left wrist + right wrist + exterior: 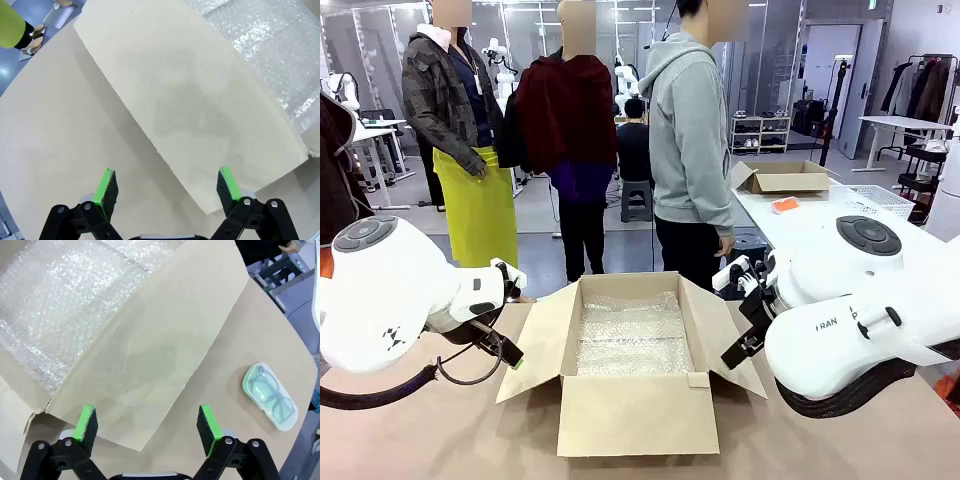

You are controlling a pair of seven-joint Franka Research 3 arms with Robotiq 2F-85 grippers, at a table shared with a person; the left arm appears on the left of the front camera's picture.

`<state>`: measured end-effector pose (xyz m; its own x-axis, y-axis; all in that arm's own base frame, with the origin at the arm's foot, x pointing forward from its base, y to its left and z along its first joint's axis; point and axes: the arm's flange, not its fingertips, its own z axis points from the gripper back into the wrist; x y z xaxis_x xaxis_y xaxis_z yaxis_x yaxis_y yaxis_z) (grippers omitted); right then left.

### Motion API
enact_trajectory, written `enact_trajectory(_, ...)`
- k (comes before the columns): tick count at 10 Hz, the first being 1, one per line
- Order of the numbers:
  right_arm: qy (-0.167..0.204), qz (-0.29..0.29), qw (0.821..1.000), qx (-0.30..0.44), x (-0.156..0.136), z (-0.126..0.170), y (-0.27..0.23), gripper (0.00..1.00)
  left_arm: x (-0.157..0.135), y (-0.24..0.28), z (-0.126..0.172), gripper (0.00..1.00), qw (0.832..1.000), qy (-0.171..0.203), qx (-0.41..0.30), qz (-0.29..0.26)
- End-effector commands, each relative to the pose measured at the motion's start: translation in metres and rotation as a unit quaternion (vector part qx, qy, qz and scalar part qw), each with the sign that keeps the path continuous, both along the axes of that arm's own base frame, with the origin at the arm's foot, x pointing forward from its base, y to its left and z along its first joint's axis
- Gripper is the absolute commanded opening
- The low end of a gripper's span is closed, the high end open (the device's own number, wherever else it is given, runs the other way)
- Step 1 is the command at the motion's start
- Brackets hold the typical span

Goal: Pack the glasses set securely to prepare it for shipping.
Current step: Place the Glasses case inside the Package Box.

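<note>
One mint-green clear case of the glasses set [270,396], with green frames inside, lies flat on the brown table to the right of the box's right flap [150,355]. My right gripper [147,427] hangs open above that flap's edge, nothing between its green pads, with the case off to its right. An open cardboard box [630,410] lined with bubble wrap [628,335] stands mid-table. My left gripper [167,187] is open and empty over the left flap [200,110] and bare table. In the front view the left gripper [510,315] and right gripper [735,312] flank the box.
A person in a grey hoodie [690,130] stands at the table's far side, one hand [725,245] low by the box's far right corner. Behind on the right, a white table holds another cardboard box [785,178] and a white basket [875,200]. Other people stand farther back.
</note>
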<state>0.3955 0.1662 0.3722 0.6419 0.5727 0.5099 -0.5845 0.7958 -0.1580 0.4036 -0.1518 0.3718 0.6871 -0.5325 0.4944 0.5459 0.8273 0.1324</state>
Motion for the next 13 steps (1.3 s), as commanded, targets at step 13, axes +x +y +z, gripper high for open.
enact_trajectory(13, -0.012, -0.005, 1.000, -0.003, 0.004, 0.013, -0.007, 1.00, 0.000, 0.010, 0.011, 1.00, 1.000, 0.005, 0.007, -0.012)
